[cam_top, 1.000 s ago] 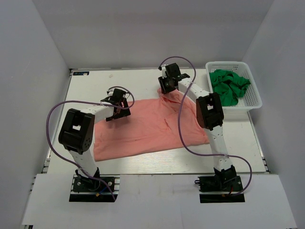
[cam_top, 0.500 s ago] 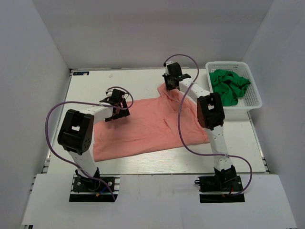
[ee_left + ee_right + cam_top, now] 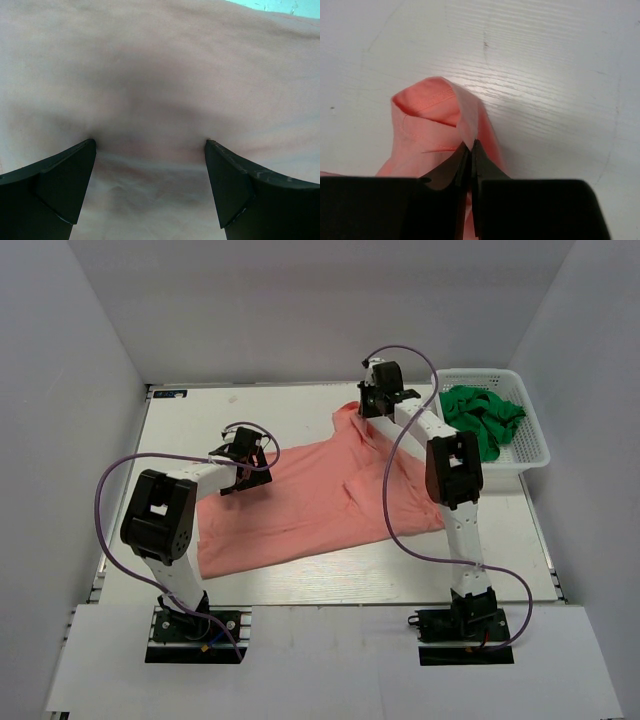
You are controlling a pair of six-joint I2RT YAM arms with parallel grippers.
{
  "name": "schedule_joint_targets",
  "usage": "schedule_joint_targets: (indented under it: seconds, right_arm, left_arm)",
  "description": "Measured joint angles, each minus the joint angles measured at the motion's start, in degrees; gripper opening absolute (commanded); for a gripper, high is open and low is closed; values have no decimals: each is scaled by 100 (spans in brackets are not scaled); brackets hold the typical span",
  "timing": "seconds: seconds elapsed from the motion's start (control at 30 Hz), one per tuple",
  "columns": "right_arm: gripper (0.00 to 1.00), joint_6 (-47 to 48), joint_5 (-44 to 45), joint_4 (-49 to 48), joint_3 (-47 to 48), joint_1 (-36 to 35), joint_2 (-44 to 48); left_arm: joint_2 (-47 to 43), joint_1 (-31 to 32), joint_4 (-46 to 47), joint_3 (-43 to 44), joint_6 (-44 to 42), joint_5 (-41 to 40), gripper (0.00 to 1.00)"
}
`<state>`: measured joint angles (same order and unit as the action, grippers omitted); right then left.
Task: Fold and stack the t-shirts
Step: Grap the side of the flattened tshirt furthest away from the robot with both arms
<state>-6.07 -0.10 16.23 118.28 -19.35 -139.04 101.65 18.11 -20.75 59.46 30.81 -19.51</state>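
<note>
Right tool: pinched shut on a sleeve fold of the pink shirt, now farther back and right than a second ago. That corner is drawn out, so the shirt is spreading on the worktop, which readies it for folding.
Left tool: jaws wide, pressing the cloth, unmoved.
Green shirt: just right of the right tool, in the basket.
</note>
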Motion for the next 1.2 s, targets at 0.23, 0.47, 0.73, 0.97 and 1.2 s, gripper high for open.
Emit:
schedule_joint_targets:
  seconds: [0.23,0.47,0.73,0.97,1.2]
  right_arm:
    - [16,-76,-1187,-688,-7,127,0]
    - [24,-225,-1285,-1008,-4,184,0]
    - [30,-136,-857,-817,-2,334,0]
    - [43,632,-968,-533,-111,396,59]
    - [52,1064,-1556,-415,-195,350,70]
  left_arm:
    - [-15,0,76,-48,-37,0,100]
    - [-22,0,142,-79,-94,7,100]
    - [-28,0,168,-92,-120,48,100]
    - [-28,-4,173,-92,-138,70,100]
    - [-28,-7,177,-92,-146,85,99]
